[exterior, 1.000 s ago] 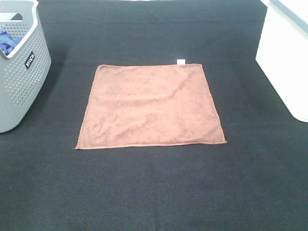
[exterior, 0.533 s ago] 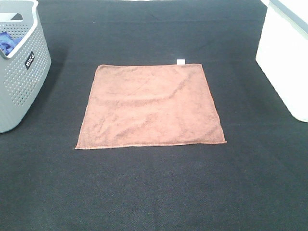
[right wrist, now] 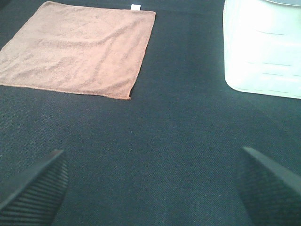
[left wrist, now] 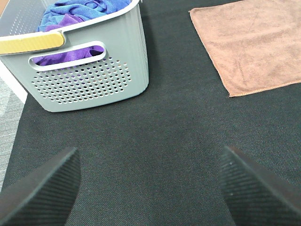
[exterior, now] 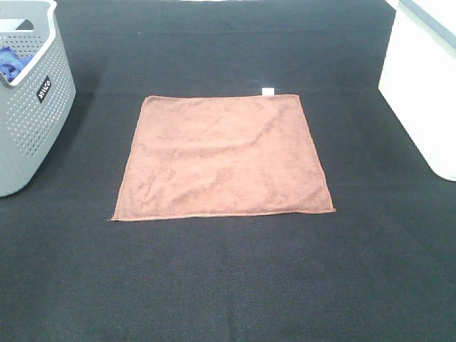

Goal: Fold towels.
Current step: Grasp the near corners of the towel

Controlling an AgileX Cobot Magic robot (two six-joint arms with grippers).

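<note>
The reddish-brown towel [exterior: 222,157] lies flat and spread out in the middle of the black table, with its small white tag [exterior: 268,90] at the far edge. It also shows in the left wrist view [left wrist: 254,42] and the right wrist view [right wrist: 77,49]. Neither gripper shows in the exterior high view. My left gripper [left wrist: 150,188] is open and empty over bare table near the basket, apart from the towel. My right gripper [right wrist: 153,186] is open and empty over bare table, short of the towel's near right corner.
A grey perforated basket [exterior: 32,107] with blue and purple cloths [left wrist: 80,12] stands at the left edge. A white bin [exterior: 424,85] stands at the right edge. The black table cover [exterior: 228,285] stretches in front of the towel.
</note>
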